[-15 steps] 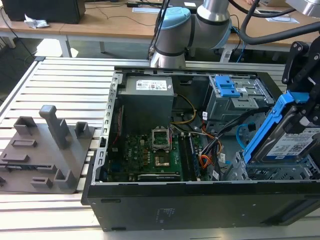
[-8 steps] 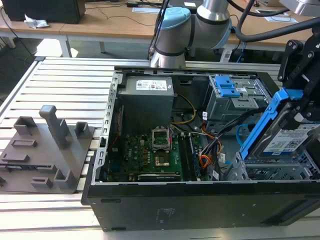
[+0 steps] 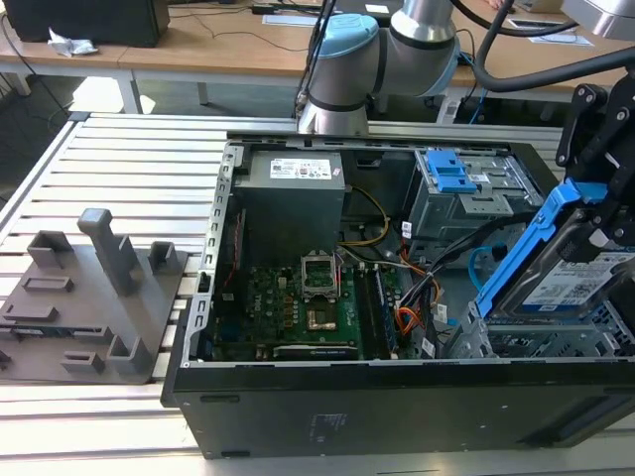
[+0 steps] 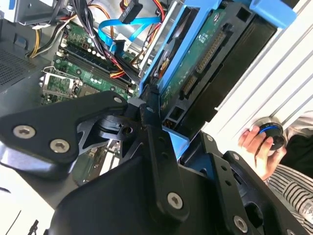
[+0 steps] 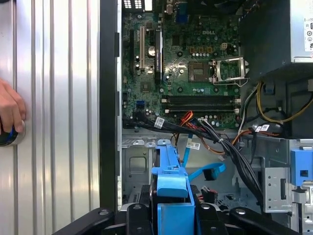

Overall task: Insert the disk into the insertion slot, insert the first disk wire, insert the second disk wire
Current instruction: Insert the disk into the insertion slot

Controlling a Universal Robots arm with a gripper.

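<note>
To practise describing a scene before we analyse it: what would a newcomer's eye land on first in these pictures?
First, the disk in its bright blue caddy, held tilted by the tool over the insertion slot at the exterior view's right. Next, the open computer case with its green motherboard exposed. In the second wrist view, a person's hand rests on a round knob outside the case.

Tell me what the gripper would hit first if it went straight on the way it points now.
Probably the insertion slot: the gripper, shut on the disk, points down at that grey cage, and the disk's lower end leads. A blue cable lies near the line; depth is unclear.
</note>
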